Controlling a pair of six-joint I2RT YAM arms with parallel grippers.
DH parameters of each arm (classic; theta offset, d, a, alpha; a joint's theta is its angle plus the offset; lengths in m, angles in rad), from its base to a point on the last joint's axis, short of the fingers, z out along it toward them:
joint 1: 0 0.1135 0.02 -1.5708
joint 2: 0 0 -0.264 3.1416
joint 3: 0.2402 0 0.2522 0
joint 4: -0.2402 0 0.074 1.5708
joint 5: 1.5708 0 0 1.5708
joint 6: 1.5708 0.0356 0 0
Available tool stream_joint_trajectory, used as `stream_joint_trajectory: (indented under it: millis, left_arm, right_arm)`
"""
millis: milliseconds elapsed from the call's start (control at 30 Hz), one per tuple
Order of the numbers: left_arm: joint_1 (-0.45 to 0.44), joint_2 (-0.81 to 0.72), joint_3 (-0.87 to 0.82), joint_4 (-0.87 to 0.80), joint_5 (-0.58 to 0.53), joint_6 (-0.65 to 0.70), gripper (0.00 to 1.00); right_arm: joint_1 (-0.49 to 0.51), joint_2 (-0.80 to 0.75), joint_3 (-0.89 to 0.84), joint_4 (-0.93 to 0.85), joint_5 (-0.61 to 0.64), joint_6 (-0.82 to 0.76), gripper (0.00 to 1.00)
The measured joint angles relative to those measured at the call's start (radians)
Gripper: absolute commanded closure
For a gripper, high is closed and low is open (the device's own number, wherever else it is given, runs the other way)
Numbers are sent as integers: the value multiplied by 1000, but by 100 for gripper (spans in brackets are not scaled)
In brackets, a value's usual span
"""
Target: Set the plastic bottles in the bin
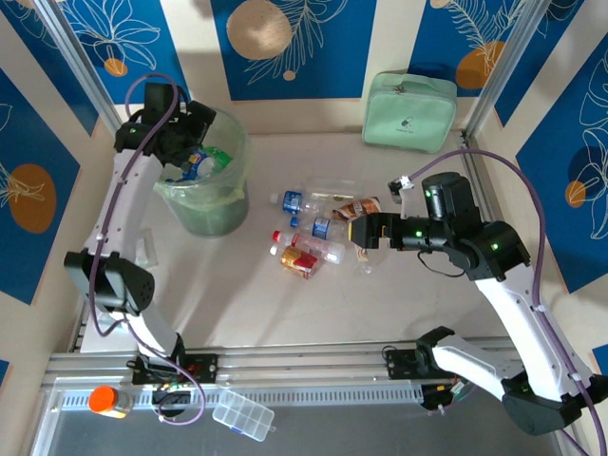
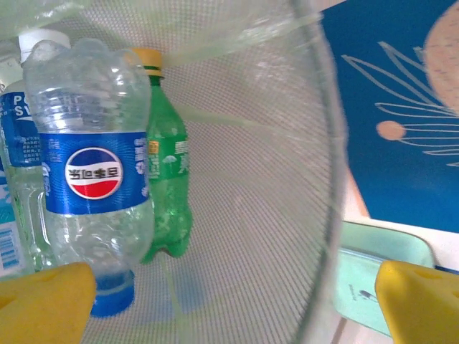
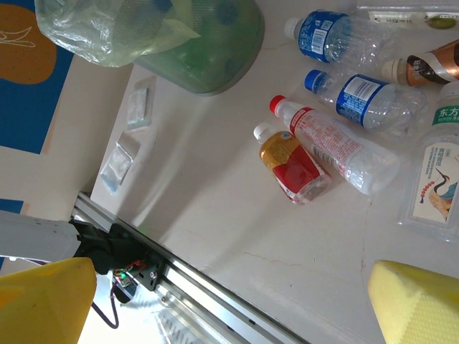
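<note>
1. The left gripper hangs over the mouth of the bin, which stands at the far left of the table. Its yellow fingertips are spread wide, with nothing between them.
2. Inside the bin, against the mesh wall, a clear Pepsi bottle with a blue label and blue cap lies in front of a green bottle with a yellow cap. Part of a white-capped bottle shows at the left edge.
3. The right gripper hovers above the table just to the right of the loose bottles. Its jaws gape wide and hold nothing.
4. In the middle of the table lie a pale-capped blue-labelled bottle and a blue-capped bottle. Nearer the arms, a red-capped clear bottle lies side by side with a shorter red-and-orange labelled bottle, the two touching.
5. To their right lie a brown bottle and a flat clear bottle with a crane on its white label.
6. A mint-green case leans at the far wall. An orange-capped jar and a clear compartment box sit by the near rail
</note>
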Motion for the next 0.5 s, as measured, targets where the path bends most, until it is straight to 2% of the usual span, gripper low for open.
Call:
stream_joint_trajectory:
  millis: [333,500]
  left_arm:
    - [-36,-179,-7,-26,-8,96,0]
    - [-83,-248,-16,-54,-28,203,2]
  right_arm:
    - [0,-19,0,2,0,11,2]
    - [0,-14,0,5,-1,21,3]
